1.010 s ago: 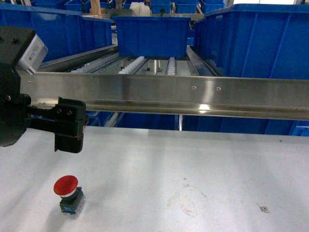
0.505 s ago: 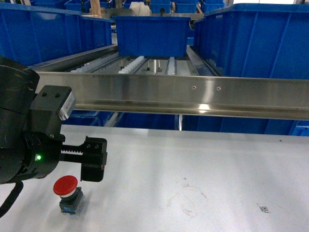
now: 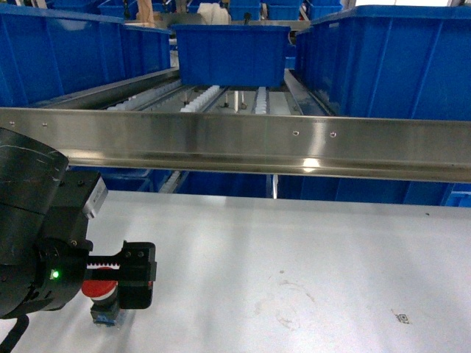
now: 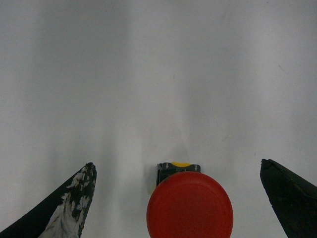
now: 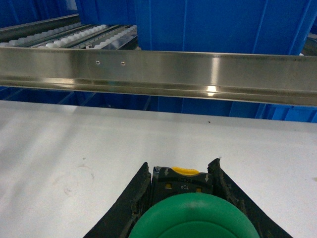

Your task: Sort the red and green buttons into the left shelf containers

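The left gripper is spread wide, with one dark finger on each side of the red button and not touching it. The red button sits on the white table, near its front left part. The right gripper is pinching the green button between its two fingers. Behind the table runs a shiny metal rail, and past it stand big blue bins.
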Motion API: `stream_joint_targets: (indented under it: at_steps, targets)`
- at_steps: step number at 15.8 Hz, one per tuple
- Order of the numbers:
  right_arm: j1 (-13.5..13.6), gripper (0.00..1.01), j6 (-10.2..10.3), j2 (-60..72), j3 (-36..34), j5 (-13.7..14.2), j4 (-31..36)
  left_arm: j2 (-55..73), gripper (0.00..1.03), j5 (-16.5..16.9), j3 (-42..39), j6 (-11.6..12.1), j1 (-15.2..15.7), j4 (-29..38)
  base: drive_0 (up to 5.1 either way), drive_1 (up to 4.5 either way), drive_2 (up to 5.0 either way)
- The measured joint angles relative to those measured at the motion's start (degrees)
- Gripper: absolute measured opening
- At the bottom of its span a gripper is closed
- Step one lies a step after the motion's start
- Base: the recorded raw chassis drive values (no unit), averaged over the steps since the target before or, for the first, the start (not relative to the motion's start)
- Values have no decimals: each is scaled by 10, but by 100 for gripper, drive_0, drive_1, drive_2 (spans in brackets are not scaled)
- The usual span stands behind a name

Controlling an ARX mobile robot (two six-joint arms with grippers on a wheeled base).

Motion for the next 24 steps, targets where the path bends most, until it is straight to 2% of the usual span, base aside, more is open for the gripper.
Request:
stream_joint_targets:
  at_steps: [1,2,13,18,20,24]
  targets:
    - [0,30,0,0,0,0,0,7,98,15,-1,-11,9,-2,0,0,0]
    - [0,30,0,0,0,0,0,28,98,47,-2,-13,12,4,0,0,0]
    - [0,30,0,0,0,0,0,65,96,37,-6,-8,15,39,0,0,0]
    - [0,30,0,0,0,0,0,82,45,30,-11,10,5,67,0,0,0]
    - [0,30,0,0,0,0,0,84,27,16,-20,28,5,90,0,0,0]
    - [0,30,0,0,0,0,0,85,25,7,-38,47,6,121,0,0,0]
